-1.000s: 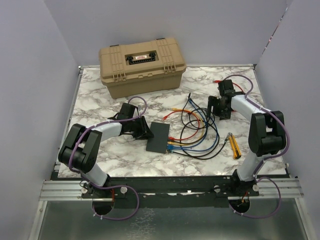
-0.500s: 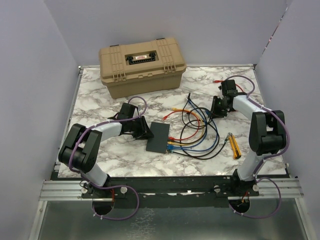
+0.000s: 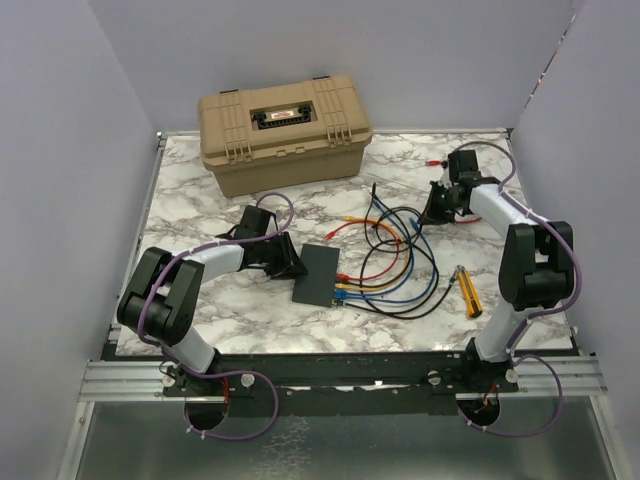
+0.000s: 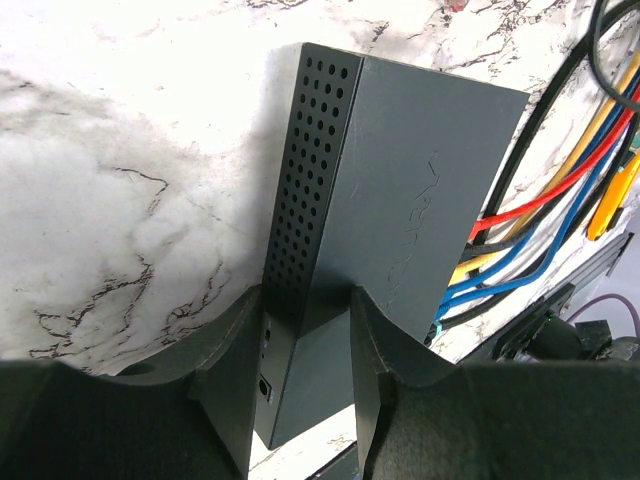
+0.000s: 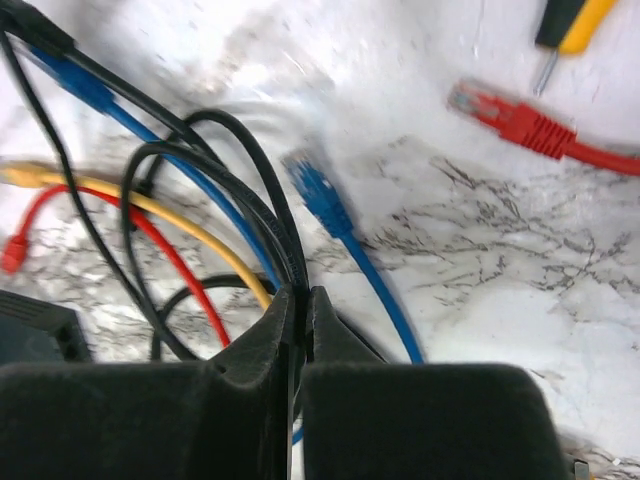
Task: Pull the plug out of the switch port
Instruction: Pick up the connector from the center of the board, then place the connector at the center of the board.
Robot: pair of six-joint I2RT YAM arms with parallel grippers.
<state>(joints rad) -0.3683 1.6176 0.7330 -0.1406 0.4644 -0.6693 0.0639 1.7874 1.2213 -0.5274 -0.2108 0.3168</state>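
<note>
The switch (image 3: 318, 275) is a flat black box lying at mid-table; in the left wrist view the switch (image 4: 400, 190) shows its perforated side. My left gripper (image 3: 285, 258) clamps the middle of its left long side, the left gripper (image 4: 305, 300) jaws pressed on both faces. Red, yellow, blue and black cables (image 3: 385, 270) run from plugs (image 3: 343, 287) in its port edge. My right gripper (image 3: 432, 212) is shut on a black cable (image 5: 270, 190), the right gripper (image 5: 298, 295) pinching it between the fingertips. Which plug that cable ends in is hidden.
A tan toolbox (image 3: 285, 130) stands at the back. A yellow-handled screwdriver (image 3: 466, 290) lies right of the cable tangle. A loose blue plug (image 5: 318, 190) and a loose red plug (image 5: 505, 115) rest on the marble near my right gripper.
My right gripper has closed from open onto the black cable and shifted toward the back of the table, dragging the cable loop with it. The left arm has held still.
</note>
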